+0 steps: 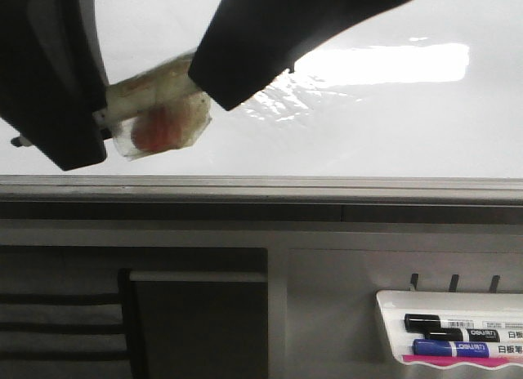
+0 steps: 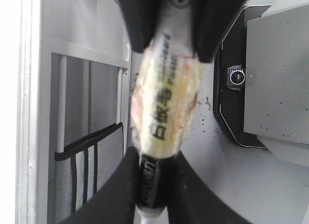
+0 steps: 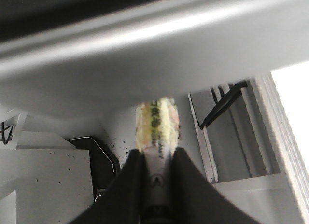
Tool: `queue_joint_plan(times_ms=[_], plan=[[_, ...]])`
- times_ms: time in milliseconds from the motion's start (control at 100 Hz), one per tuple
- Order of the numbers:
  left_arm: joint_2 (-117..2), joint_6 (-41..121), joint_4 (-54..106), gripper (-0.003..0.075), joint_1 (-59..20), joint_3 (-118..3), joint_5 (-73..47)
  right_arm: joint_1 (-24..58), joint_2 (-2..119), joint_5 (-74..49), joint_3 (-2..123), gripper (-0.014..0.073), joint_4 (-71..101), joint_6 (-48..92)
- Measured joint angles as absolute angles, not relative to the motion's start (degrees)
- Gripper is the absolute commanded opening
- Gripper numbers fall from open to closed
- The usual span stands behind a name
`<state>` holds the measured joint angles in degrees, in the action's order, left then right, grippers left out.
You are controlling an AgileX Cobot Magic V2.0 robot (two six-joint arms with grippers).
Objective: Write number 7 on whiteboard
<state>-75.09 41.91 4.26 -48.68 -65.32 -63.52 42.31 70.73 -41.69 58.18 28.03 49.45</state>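
Both arms are up at the large glossy white whiteboard [image 1: 392,126], w/ its bright rectangular glare and grey metal edge rail along the near edge. No number 7 shows on the board surface in any view, so writing looks not yet begun, or is hidden behind the arms. The left gripper [image 2: 157,195] has its fingers closed tight on the dark end of a white marker wrapped in yellowish crinkled tape [image 2: 164,108]; the right gripper [image 3: 157,185] has its fingers clamped on the same marker's other end, judging by both wrist views showing the identical taped barrel. In the front view the taped marker spans btwn the two dark arms at the left of the board. Likely reason: two-handed hold to pull the cap or pass the pen across; tape prob adds grip. Lower right, a small white tray [image 1: 392,301] holds two black markers [image 1: 445,326] and a blue marker [image 1: 458,347], spares, well apart from the arms.
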Motion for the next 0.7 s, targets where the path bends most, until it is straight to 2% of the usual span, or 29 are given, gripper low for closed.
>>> queue_joint_plan(times_ms=[110,180,430,700], plan=[[-75.1,41.3,4.5,0.0265,-48.7,-65.4,-62.6,42.3,70.7,-41.7,58.2,-0.0071,28.0,49.3],[-75.1,40.2,4.6,0.0331,-48.7,-65.4,-61.5,42.3,70.7,-41.3,58.2,-0.0071,27.5,49.2],[-71.6,28.5,1.4,0.0333,-45.6,-65.4,-56.4,37.6,67.4,-41.9,58.2,-0.0071,23.0,43.9],[-59.3,24.2,7.5,0.0333,-32.1,-59.8,-49.5,23.5,61.8,-53.4,57.7,-0.0071,13.7,30.7]])
